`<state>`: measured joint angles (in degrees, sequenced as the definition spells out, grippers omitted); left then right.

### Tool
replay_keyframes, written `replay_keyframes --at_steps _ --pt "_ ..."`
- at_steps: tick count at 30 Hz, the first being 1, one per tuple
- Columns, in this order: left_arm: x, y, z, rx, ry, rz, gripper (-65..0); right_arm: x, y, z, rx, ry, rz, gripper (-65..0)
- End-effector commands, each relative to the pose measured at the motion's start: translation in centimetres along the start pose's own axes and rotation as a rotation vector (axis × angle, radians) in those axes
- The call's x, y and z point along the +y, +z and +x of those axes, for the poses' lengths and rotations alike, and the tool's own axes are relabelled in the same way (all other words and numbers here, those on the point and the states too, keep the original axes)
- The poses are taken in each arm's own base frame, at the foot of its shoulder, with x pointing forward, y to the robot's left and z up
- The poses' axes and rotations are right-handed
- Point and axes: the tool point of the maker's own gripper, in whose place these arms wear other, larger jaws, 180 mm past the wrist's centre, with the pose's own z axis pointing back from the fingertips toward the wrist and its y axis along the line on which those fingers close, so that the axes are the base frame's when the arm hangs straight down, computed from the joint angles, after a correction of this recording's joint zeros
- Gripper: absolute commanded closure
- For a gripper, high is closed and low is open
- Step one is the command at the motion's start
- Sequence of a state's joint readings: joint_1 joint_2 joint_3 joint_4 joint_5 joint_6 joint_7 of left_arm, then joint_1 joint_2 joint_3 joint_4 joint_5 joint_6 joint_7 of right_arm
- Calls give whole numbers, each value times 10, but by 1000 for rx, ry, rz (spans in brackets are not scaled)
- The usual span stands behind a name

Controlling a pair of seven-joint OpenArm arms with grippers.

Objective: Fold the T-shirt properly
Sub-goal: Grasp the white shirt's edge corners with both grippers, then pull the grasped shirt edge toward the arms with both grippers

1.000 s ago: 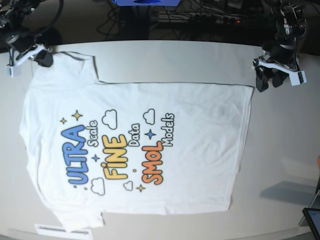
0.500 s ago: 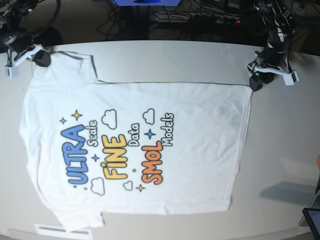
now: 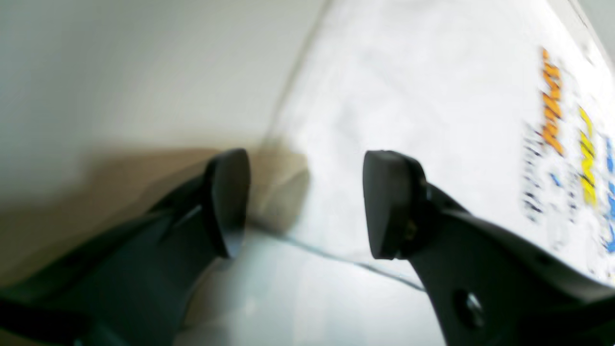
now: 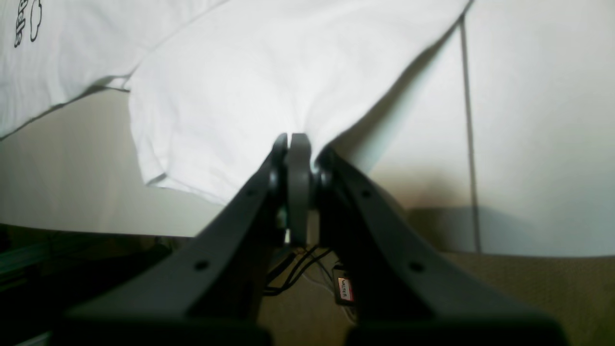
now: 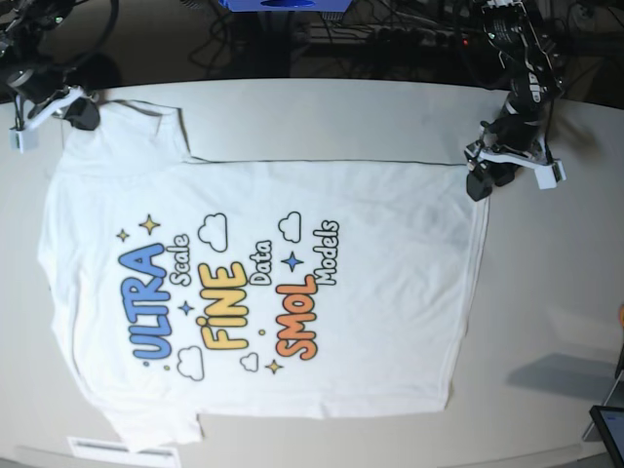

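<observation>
The T-shirt (image 5: pixel 292 283) lies flat on the pale table (image 5: pixel 546 292), print side up, neck end to the left. Over its far right hem corner hangs my left gripper (image 5: pixel 482 181), open. In the left wrist view the two dark fingers (image 3: pixel 228 202) stand wide apart around that corner, and my left gripper (image 3: pixel 307 206) holds nothing; the T-shirt (image 3: pixel 408 96) and its blurred print stretch away behind. My right gripper (image 5: pixel 85 113) is at the far left sleeve. In the right wrist view my right gripper (image 4: pixel 298 144) is shut on the white sleeve cloth of the T-shirt (image 4: pixel 230 86).
Dark cables and gear (image 5: pixel 390 39) run behind the table's far edge. A dark screen corner (image 5: pixel 609 429) shows at the front right, and a white label (image 5: pixel 122 450) lies at the front left edge.
My left gripper has moved left and slightly nearer, from beside the hem corner to right over it, still open. The right gripper and the shirt have not moved.
</observation>
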<state>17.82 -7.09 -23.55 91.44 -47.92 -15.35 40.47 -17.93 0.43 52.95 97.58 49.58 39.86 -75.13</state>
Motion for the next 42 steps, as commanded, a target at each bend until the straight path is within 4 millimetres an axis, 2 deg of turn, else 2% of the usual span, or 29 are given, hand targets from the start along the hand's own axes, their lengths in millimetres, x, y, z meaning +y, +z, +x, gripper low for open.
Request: replay_keyframes --at_steps 1,4,10,12,15,16,17,21,23,26,30,34,42 --pt "0 -1 -10 54 -10 6 -373 1 4 10 -32 19 5 -3" --pt "0 -7 -19 72 24 7 -373 1 4 10 -32 19 5 -3" --pt "2 -16 -25 87 51 8 -366 1 4 10 -32 19 5 -3" --pt "2 -16 -25 87 52 8 -296 1 3 10 -31 18 5 -3" --pt "3 -16 -25 88 52 9 -72 1 3 10 -31 18 5 -3" --pt "3 -16 -25 88 52 9 -20 1 3 10 -31 18 5 -3" --pt "3 -16 -25 89 50 9 0 1 3 10 -30 18 4 -3" --pt "5 -13 -27 96 46 14 0 1 3 10 -30 18 4 -3" --pt "9 -9 -32 109 42 24 0 0 4 10 -28 21 1 -3" --pt "8 2 -28 95 13 25 0 -8 11 15 -24 48 -21 -3" --pt "2 18 -24 80 -33 19 0 -15 17 12 -5 63 -41 -3" --pt "-2 28 -22 76 -59 16 0 -20 23 0 26 62 -58 -3" --pt "-8 47 -23 75 -109 12 0 -9 47 11 12 179 -109 -3"
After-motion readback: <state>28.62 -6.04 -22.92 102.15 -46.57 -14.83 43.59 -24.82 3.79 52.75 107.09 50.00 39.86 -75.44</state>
